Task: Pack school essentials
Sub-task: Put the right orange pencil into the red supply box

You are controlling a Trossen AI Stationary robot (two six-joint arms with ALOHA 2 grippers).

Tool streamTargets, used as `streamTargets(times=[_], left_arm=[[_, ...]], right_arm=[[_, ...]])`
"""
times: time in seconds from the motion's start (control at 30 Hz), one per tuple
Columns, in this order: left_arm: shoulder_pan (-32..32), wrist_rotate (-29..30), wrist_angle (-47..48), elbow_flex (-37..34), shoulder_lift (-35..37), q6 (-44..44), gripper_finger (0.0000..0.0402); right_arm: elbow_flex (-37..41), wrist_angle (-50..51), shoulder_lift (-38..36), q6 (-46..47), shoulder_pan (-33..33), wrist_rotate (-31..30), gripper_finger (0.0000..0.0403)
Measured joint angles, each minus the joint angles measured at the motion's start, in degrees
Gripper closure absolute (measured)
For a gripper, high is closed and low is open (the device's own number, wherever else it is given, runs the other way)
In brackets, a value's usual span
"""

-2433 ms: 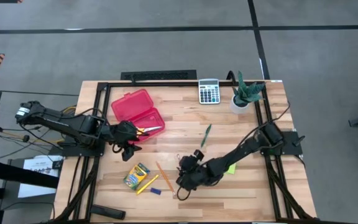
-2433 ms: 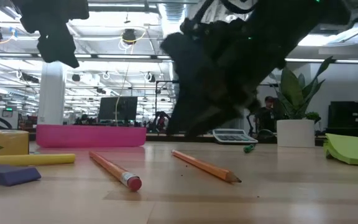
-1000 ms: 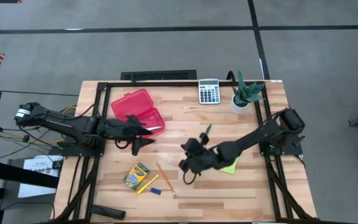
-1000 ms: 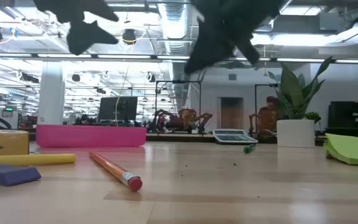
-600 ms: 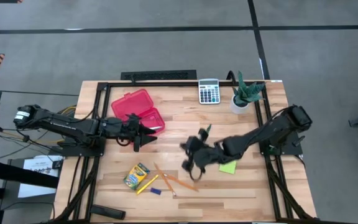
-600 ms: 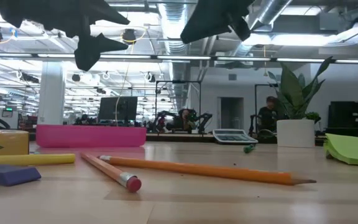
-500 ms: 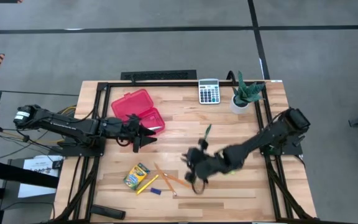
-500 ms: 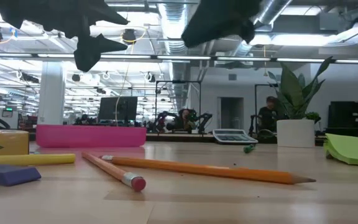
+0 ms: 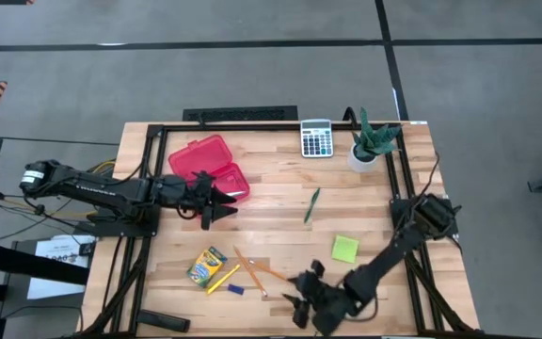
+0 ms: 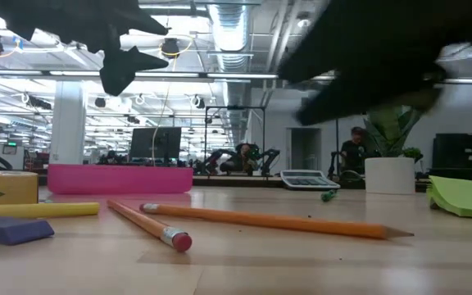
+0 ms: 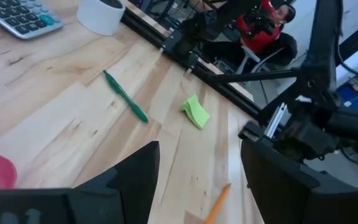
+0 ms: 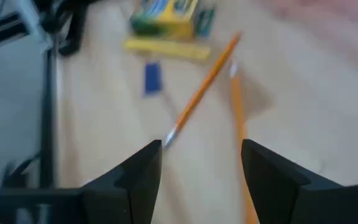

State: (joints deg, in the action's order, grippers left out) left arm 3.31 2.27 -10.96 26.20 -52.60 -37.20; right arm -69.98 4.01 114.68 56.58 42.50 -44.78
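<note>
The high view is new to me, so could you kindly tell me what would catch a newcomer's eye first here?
Probably the red case lying open at the table's back left, with the left gripper hovering beside it, fingers apart. Next come two orange pencils lying close together at an angle near the front edge, beside a crayon box. The right gripper, open and empty, hangs low at the front edge just past those pencils.

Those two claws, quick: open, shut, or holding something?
Left gripper: jaws open, holding nothing.
Right gripper: jaws open, holding nothing.
</note>
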Motion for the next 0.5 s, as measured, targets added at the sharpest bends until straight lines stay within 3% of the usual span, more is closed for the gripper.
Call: streamTargets(times=[0.1,0.33,0.5], left_arm=[[-0.19,0.66,0.04,0.00,0.00,-0.76,0.0182],[-0.19,5.03,0.22,0.00,0.00,-2.69,0.0182],[-0.19,7.67,2.59,0.00,0.00,-4.31,0.0182]], right_arm=[[0.01,1.95,1.70,1.73,2.24,-4.05,0.0178],[0.03,0.87,9.24,1.68,3.65,-4.55,0.0176],[-0.25,-2.19,15.18,9.26,4.58,-12.54,0.0180]])
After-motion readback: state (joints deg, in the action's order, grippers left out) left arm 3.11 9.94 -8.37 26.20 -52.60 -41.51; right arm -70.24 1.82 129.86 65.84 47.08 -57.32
